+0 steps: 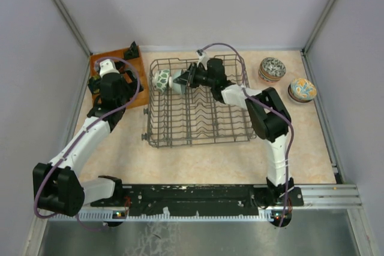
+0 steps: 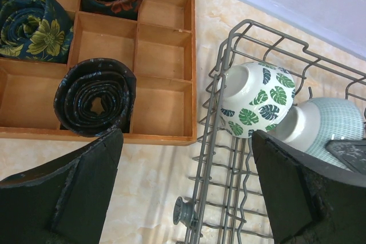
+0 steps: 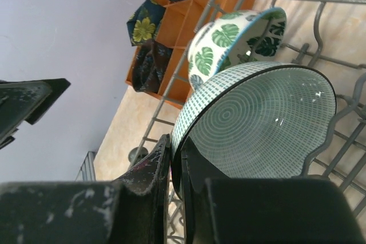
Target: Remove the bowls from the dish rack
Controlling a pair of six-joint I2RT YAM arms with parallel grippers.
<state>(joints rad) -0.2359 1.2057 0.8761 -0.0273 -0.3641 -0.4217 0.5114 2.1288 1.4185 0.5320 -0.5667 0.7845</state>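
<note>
Grid bowl [image 2: 327, 119] partly behind left claw [image 2: 187, 141]

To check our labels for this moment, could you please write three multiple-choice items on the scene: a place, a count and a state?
1. Where is the leaf-patterned bowl? A) in the dish rack B) on the table C) in the wooden tray
2. How many bowls are in the rack? A) one B) two C) four
3. What is the right gripper's state? A) open B) shut on the green grid bowl's rim C) shut on nothing
Answers: 1A, it stands among the rack's wires; 2B, only the leaf and grid bowls sit inside; 3B, it pinches that rim.
</note>
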